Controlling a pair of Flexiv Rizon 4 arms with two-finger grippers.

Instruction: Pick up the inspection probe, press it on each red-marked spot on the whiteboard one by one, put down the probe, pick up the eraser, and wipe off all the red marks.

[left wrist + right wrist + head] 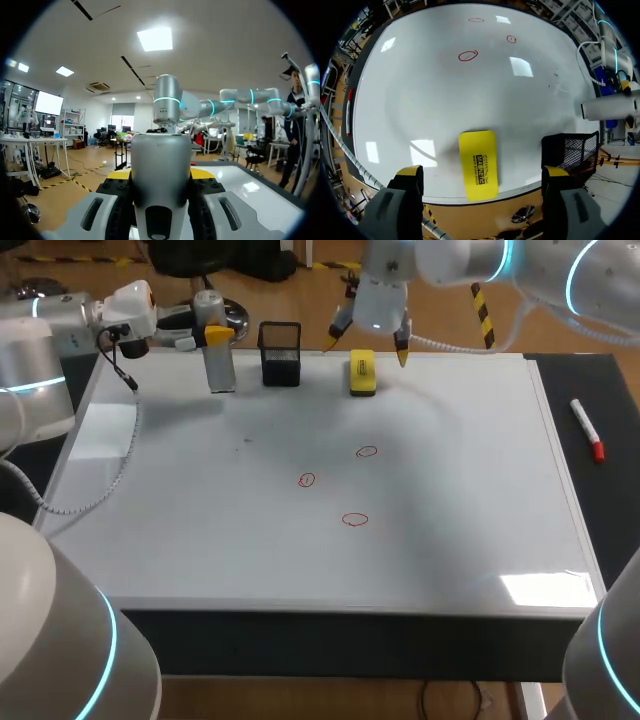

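The silver cylindrical probe [219,368] stands upright over the whiteboard's [450,490] far left part, and my left gripper [214,336] is shut on it. The left wrist view shows the probe [160,170] clamped between the fingers. A yellow eraser [362,373] lies flat at the far edge. My right gripper [369,344] hangs open just above it, one finger on each side, apart from the eraser [479,165]. Three red circles [367,451] [306,479] [355,519] are drawn mid-board, ahead of the right gripper [482,172] in its wrist view [468,55].
A black mesh holder [280,354] stands between the probe and the eraser, close to the right gripper's finger [555,175]. A red-capped marker [587,428] lies on the dark strip right of the board. A cable [120,455] from the left arm drapes across the left edge.
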